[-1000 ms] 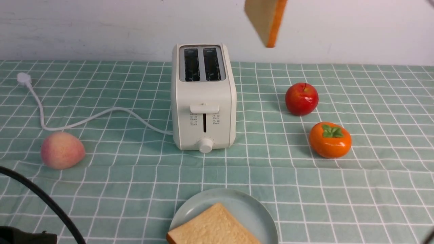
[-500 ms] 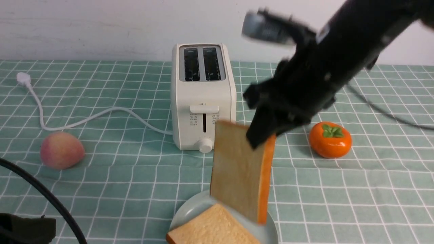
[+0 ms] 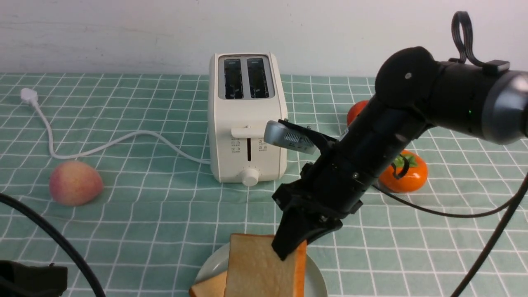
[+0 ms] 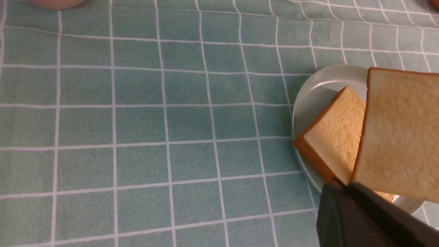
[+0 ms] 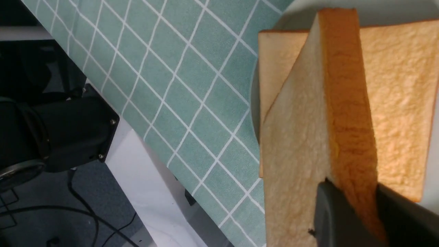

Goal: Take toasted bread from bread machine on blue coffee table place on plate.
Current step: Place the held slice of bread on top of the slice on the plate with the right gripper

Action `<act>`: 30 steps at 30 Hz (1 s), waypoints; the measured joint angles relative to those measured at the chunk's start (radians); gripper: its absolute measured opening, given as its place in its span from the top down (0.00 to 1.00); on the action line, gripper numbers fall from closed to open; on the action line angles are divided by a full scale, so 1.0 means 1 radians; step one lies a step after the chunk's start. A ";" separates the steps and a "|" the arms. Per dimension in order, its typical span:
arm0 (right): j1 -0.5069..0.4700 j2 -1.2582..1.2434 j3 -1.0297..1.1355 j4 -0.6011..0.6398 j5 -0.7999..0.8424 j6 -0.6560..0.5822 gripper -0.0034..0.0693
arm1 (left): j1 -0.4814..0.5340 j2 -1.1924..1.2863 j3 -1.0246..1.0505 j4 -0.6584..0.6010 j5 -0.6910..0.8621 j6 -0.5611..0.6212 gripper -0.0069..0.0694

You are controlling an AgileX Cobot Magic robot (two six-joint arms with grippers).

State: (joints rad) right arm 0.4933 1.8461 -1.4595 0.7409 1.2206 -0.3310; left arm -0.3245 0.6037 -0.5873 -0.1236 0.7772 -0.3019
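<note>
Held toast (image 3: 255, 268): a square slice with a pale tan, finely pitted face and an orange-brown crust edge. It stands nearly upright over the plate, with its lower part out of the front view. I cannot tell whether it touches the slice below.
Flat toast (image 4: 332, 137): the same tan crumb and orange-brown crust. It lies face up on the plate, one corner reaching over the rim, partly behind the held slice.
Plate (image 4: 319, 82): round, plain pale blue-green with a shallow rim, on the near part of the worktop in front of the toaster.
Right claw (image 3: 288, 247): black and angled down from the right, clamped on the upper crust edge of the held toast with one finger on each face.
Left claw (image 4: 345, 187): dark fingers lying together with no gap showing, low at the near left, well to the left of the plate and holding nothing.
Toaster (image 3: 247, 123): cream-white with rounded corners, standing upright at the middle of the worktop. Both slots are dark inside, and it has a front lever (image 3: 247, 132) and a round knob (image 3: 250, 176).
Writing: small grey icons and print flank the lever slot, too small to read.
Cord (image 3: 103, 144): white, curving left from the toaster to its plug (image 3: 29, 95).
Worktop (image 3: 144, 214): pale teal-green cloth with a white grid.
Fruit: a peach (image 3: 75, 182) lies at the left, while a red apple (image 3: 355, 111) and an orange persimmon (image 3: 406, 175) sit at the right, partly behind the right arm.
</note>
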 joint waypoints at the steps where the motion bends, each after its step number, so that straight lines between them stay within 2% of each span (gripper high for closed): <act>1: 0.000 0.000 0.000 -0.020 -0.002 0.000 0.72 | 0.000 0.000 0.000 0.000 0.000 0.000 0.93; 2: 0.000 0.000 0.000 -0.022 -0.002 0.000 0.71 | 0.000 0.000 0.000 0.000 0.000 0.000 0.93; 5: 0.000 0.000 0.000 -0.066 -0.003 -0.001 0.46 | 0.000 0.000 0.000 0.000 0.001 0.000 0.93; 8: 0.000 0.000 -0.007 -0.090 -0.003 -0.001 0.32 | 0.000 0.000 0.000 0.000 0.001 0.000 0.93; 9: 0.000 0.001 -0.029 -0.116 -0.002 -0.004 0.23 | 0.000 0.000 0.000 0.000 0.001 0.000 0.93; 11: 0.000 -0.002 -0.070 -0.151 -0.002 0.024 0.16 | 0.000 0.000 0.000 0.000 0.001 0.000 0.93; 13: 0.001 -0.020 -0.098 -0.199 -0.003 0.087 0.15 | 0.000 0.000 0.001 0.000 0.001 0.000 0.93; 16: 0.001 -0.081 -0.118 -0.270 -0.002 0.176 0.24 | 0.000 0.000 0.001 0.000 0.001 0.000 0.93; 18: 0.001 -0.147 -0.123 -0.329 0.001 0.229 0.35 | 0.000 0.000 0.001 0.000 0.001 0.000 0.93; 19: 0.001 -0.154 -0.123 -0.335 0.001 0.229 0.36 | 0.000 0.000 0.001 0.000 0.001 0.000 0.93; 22: 0.001 -0.283 -0.123 -0.415 0.010 0.301 0.61 | 0.000 0.000 0.001 0.000 0.001 0.000 0.93; 23: 0.001 -0.345 -0.123 -0.447 0.013 0.331 0.73 | 0.000 0.000 0.001 0.000 0.001 0.000 0.93; 26: 0.001 -0.475 -0.124 -0.531 0.024 0.409 0.93 | 0.000 0.000 0.001 0.000 0.001 0.000 0.93; 27: 0.001 -0.520 -0.124 -0.569 0.029 0.439 0.96 | 0.000 0.000 0.001 0.000 0.000 0.000 0.93; 30: 0.001 -0.649 -0.105 -0.686 0.023 0.519 0.97 | 0.000 0.000 0.001 0.000 -0.008 0.000 0.93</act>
State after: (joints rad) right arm 0.4943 1.1973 -1.5643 0.0548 1.2431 0.1884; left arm -0.3245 0.6037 -0.5865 -0.1236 0.7693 -0.3019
